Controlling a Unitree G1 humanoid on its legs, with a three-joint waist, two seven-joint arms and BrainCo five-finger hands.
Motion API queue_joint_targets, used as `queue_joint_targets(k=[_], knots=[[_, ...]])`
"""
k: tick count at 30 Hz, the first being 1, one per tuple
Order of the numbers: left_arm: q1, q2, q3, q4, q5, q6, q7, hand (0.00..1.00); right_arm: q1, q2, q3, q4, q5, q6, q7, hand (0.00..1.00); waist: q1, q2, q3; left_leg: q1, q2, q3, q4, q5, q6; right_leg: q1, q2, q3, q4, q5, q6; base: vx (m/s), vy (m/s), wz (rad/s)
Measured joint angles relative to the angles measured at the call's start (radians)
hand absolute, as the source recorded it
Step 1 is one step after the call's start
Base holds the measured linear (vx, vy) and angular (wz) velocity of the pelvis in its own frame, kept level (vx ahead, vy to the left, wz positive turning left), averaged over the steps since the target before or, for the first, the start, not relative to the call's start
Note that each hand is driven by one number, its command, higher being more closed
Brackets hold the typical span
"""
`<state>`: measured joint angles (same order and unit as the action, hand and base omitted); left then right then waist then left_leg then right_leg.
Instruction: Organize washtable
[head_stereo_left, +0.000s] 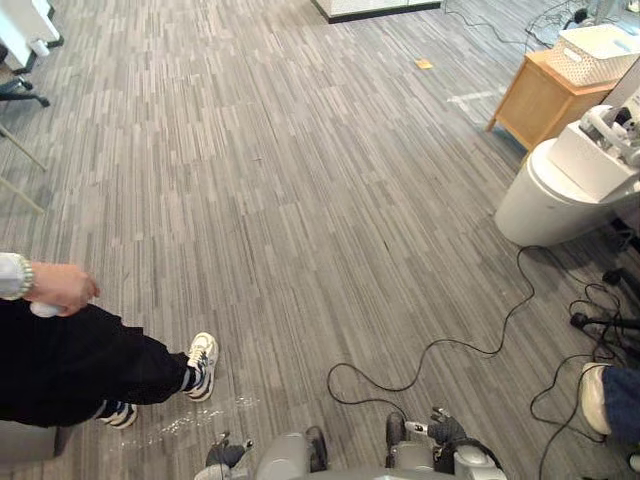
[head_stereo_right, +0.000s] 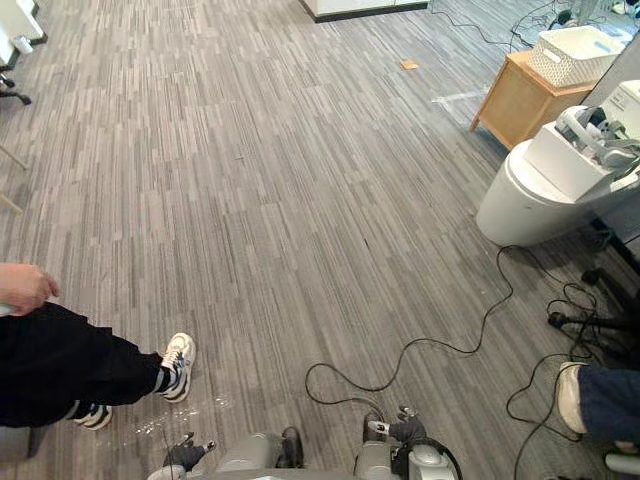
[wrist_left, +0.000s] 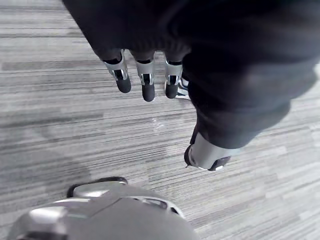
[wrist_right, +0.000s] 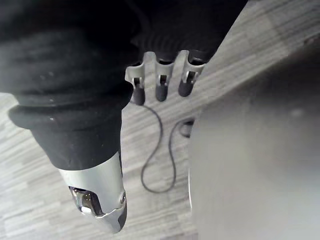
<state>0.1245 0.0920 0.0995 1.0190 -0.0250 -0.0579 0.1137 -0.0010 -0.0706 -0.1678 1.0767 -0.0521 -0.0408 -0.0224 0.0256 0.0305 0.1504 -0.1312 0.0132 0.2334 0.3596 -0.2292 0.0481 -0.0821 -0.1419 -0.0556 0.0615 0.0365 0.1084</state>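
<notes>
Two robot hands hang low over a grey striped carpet floor (head_stereo_left: 300, 200), and both hold nothing. The left hand (wrist_left: 144, 75) has its fingers loose and almost straight, pointing down at the floor, with its thumb (wrist_left: 206, 156) off to one side. The right hand (wrist_right: 161, 80) looks the same, with loose fingers, the thumb apart and nothing between them. A small wooden table (head_stereo_left: 535, 100) stands far away at the back on the robot's right, well apart from both hands; it is not sure that this is the washtable. A white basket (head_stereo_left: 595, 50) with little holes sits on top of it. Nearer than the table, also on the right, a big round white thing (head_stereo_left: 555, 200) stands on the floor, and a white box (head_stereo_left: 590, 160) rests on it. Some grey and white things (head_stereo_left: 612, 122) lie on the box, but they are too small to tell what they are. A small yellow bit (head_stereo_left: 424, 64) lies on the floor far back. On the robot's left a person's legs reach in, with black trousers (head_stereo_left: 70, 365) and white and black shoes (head_stereo_left: 202, 365). The person's hand (head_stereo_left: 60, 287) holds something small and white. On the right another person's blue trouser leg (head_stereo_left: 618, 400) and white shoe (head_stereo_left: 592, 397) peek in at the edge.
</notes>
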Motion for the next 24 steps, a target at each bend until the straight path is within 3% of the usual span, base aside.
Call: queue_joint_targets(k=[3, 7, 17, 19, 21, 23, 24], knots=[[0.002, 0.003, -0.001, 0.003, 0.000, -0.005, -0.002, 0.00, 0.009, 0.004, 0.000, 0.009, 0.000, 0.001, 0.001, 0.00, 0.003, -0.011, -0.014, 0.024, -0.023, -0.010, -0.044, 0.013, 0.014, 0.020, -0.017, -0.012, -0.012, 0.003, 0.004, -0.06, 0.070, 0.20], [0.003, 0.013, 0.005, 0.013, -0.001, -0.003, -0.003, 0.00, 0.007, 0.007, 0.001, 0.037, 0.002, 0.005, 0.003, 0.00, 0.014, -0.036, -0.030, 0.035, -0.058, -0.034, -0.151, 0.087, 0.018, 0.011, -0.043, -0.053, -0.034, 0.023, 0.013, -0.08, -0.004, 0.24], [0.013, 0.010, 0.064, 0.044, -0.002, 0.008, -0.003, 0.00, 0.027, 0.011, 0.002, 0.038, 0.003, 0.007, -0.001, 0.00, 0.012, -0.061, -0.051, 0.106, -0.057, -0.103, -0.243, 0.141, -0.015, 0.079, -0.032, -0.128, -0.054, 0.010, 0.002, -0.04, -0.062, 0.20], [0.013, 0.007, 0.077, 0.047, -0.002, 0.011, -0.002, 0.00, 0.025, 0.013, 0.005, 0.036, 0.007, 0.001, 0.000, 0.00, -0.004, -0.052, -0.042, 0.045, -0.026, -0.138, -0.107, 0.065, -0.027, 0.080, -0.012, -0.162, 0.014, -0.049, -0.028, -0.04, -0.073, 0.44], [0.036, -0.004, 0.136, 0.053, -0.002, 0.016, -0.003, 0.00, 0.027, 0.011, 0.031, 0.023, 0.013, -0.004, 0.001, 0.00, -0.002, -0.028, -0.024, 0.010, 0.044, -0.152, 0.072, -0.040, -0.056, 0.079, 0.038, -0.166, 0.138, -0.134, -0.064, -0.01, -0.076, 0.08], [0.062, -0.006, 0.161, 0.056, -0.002, 0.026, -0.002, 0.00, 0.033, 0.010, 0.068, 0.010, 0.013, -0.006, 0.000, 0.00, 0.009, -0.035, -0.025, -0.001, 0.091, -0.140, 0.170, -0.085, -0.090, 0.082, 0.067, -0.163, 0.200, -0.188, -0.064, 0.06, -0.088, -0.04], [0.061, 0.001, 0.180, 0.066, -0.002, 0.034, -0.002, 0.00, 0.040, 0.013, 0.069, 0.003, 0.017, -0.007, 0.000, 0.00, 0.015, -0.042, -0.020, -0.039, 0.126, -0.101, 0.286, -0.087, -0.129, 0.088, 0.077, -0.162, 0.202, -0.215, -0.058, 0.03, -0.097, 0.24]])
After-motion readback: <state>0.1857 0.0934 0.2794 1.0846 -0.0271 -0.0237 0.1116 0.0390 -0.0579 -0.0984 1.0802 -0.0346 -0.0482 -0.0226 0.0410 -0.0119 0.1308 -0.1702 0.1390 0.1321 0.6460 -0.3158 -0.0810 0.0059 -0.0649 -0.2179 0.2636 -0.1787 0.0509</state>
